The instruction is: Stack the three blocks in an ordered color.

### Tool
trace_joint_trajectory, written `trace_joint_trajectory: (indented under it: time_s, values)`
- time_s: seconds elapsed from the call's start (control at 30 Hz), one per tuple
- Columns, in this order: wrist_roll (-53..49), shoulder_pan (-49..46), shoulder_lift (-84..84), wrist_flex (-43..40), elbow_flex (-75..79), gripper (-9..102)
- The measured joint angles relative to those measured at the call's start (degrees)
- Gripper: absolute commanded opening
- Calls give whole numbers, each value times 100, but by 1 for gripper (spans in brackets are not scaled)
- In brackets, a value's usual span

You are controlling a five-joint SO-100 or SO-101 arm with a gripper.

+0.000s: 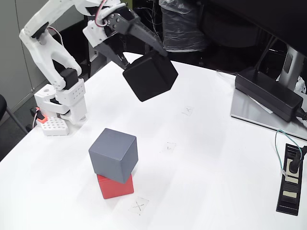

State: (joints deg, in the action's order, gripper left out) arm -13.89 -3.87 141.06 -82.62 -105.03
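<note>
White plastic makes up the arm, whose base is clamped at the table's far left edge beside a small white perforated block, well to the upper left of the grey block. That grey block is taken as the landmark: it is seen sitting on the red block, turned somewhat askew, so that only the red block's lower front shows beneath it. Above and a little to the right of the grey block, well clear of it and off the table, the black block is held tilted in the air, the gripper clenched on its upper part with one finger laid across the top edge. For the step in hand to be done well, it is judged that the black block should be levelled and squared to the grey block's top face, brought down centred, and released only once it is resting flat, since the skewed grey block could be nudged off. Far to the right of the grey block a black power adapter and a socket strip are seen. No containers are seen.
</note>
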Motion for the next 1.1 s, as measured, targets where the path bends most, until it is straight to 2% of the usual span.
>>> trace_joint_trajectory:
  time_s: [0.17, 0.43, 0.73, 1.1]
  values:
    - [0, -475, 483, -88, 0, 4]
    - [0, -1072, 940, -712, 0, 4]
    - [-9, -1415, 1116, -729, 0, 4]
    - [-721, -1679, 1134, -650, 0, 4]
